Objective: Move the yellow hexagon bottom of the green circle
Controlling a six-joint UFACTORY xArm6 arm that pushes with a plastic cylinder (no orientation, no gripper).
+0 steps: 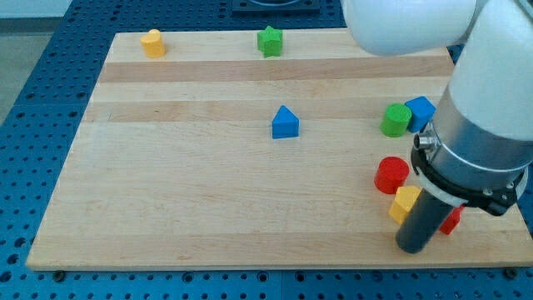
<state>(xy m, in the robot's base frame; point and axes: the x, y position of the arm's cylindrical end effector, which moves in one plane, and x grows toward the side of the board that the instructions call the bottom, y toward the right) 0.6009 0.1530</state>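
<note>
Tip at the board's bottom-right corner, touching the yellow hexagon; no fingers on our rod, so nothing spread or pinching.
Green circle sits near the right edge above the red cylinder; we should push the hexagon gently up, stopping beneath the circle without shoving red. Wooden board on blue perforated table.

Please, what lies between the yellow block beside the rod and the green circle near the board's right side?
In the camera view, the red cylinder lies between the yellow block and the green circle. My tip sits just below the yellow block.
</note>
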